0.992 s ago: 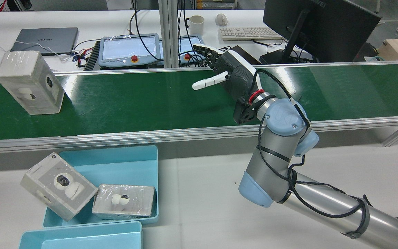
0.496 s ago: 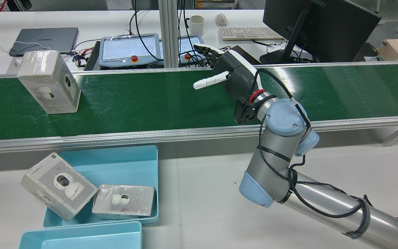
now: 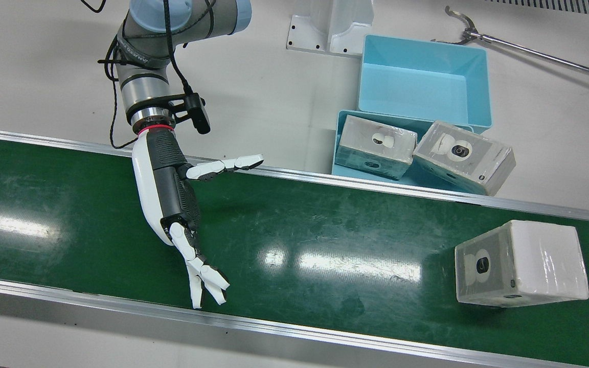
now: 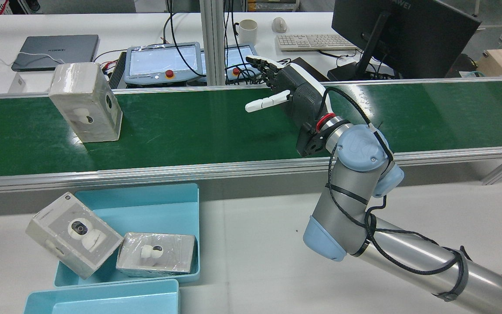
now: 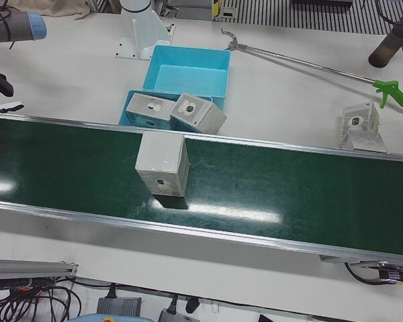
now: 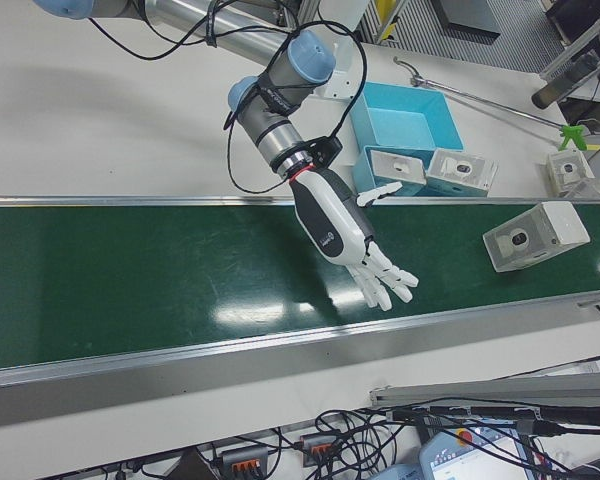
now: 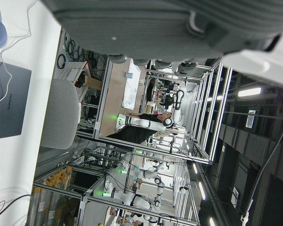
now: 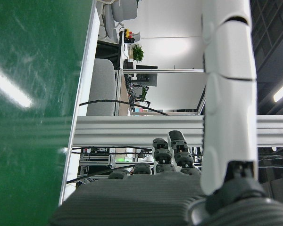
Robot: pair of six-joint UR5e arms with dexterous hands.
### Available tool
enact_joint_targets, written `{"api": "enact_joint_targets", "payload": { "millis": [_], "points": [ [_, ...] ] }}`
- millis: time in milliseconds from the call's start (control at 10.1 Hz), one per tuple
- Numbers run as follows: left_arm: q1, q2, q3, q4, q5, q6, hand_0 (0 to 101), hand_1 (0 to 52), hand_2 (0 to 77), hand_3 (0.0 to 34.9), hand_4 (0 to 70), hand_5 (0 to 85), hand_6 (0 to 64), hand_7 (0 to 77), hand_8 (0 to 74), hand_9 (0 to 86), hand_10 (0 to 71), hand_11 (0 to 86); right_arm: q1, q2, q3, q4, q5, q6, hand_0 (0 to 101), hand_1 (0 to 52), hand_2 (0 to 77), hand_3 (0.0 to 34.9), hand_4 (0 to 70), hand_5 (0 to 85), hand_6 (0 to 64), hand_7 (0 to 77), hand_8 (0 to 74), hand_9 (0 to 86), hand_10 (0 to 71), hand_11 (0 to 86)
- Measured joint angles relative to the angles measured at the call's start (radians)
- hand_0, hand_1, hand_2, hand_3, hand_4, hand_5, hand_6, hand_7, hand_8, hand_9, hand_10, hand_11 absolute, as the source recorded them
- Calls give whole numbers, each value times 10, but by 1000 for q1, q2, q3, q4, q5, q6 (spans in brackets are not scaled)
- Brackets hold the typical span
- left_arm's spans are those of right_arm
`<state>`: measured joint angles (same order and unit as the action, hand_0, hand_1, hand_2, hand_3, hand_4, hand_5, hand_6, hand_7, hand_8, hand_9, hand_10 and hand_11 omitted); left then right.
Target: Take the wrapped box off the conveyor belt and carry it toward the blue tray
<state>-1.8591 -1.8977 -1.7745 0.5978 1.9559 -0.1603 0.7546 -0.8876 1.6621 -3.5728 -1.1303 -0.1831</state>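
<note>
A wrapped box [image 4: 86, 102] with a camera picture stands upright on the green conveyor belt [image 4: 198, 131], at the left in the rear view. It also shows in the front view [image 3: 522, 263] and the left-front view [image 5: 162, 163]. My right hand [image 4: 290, 93] is open above the belt, well to the right of the box, with fingers spread and thumb pointing toward it; it holds nothing [image 3: 172, 194]. The blue tray [image 4: 192, 196] sits below the belt's near rail and holds two wrapped boxes [image 4: 157, 259]. Of my left hand, only the palm edge [image 7: 132, 19] shows.
A second, empty blue tray [image 3: 422, 76] stands next to the first. A long grabber tool [image 5: 309, 67] and another wrapped box [image 5: 359, 124] lie on the white table. Teach pendants [image 4: 164, 63], a laptop and a monitor [image 4: 403, 35] stand behind the belt.
The wrapped box has ridden the belt to the right in the rear view, closer to my right hand. The right hand has barely moved.
</note>
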Motion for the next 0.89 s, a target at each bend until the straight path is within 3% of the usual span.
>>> {"api": "enact_joint_targets", "payload": {
  "millis": [496, 595, 694, 893],
  "points": [
    [0, 0, 0, 0, 0, 0, 0, 0, 11, 0, 0, 11, 5, 5, 5, 5, 5, 5, -6, -2, -13, 2, 3, -2, 492, 158, 60, 0, 71, 147, 16, 27, 0, 11, 0, 16],
    [0, 0, 0, 0, 0, 0, 0, 0, 11, 0, 0, 11, 5, 5, 5, 0, 5, 5, -7, -2, -14, 2, 4, -2, 482, 87, 16, 0, 71, 147, 16, 27, 0, 11, 0, 16],
    [0, 0, 0, 0, 0, 0, 0, 0, 5, 0, 0, 11, 5, 5, 5, 0, 5, 5, -7, -2, -14, 2, 4, -2, 475, 120, 16, 0, 71, 147, 16, 27, 0, 16, 0, 16],
    [0, 0, 0, 0, 0, 0, 0, 0, 5, 0, 0, 11, 5, 5, 5, 0, 5, 5, -7, -1, -13, 1, 2, -1, 473, 109, 16, 0, 82, 147, 16, 27, 0, 16, 0, 16]
  ]
}}
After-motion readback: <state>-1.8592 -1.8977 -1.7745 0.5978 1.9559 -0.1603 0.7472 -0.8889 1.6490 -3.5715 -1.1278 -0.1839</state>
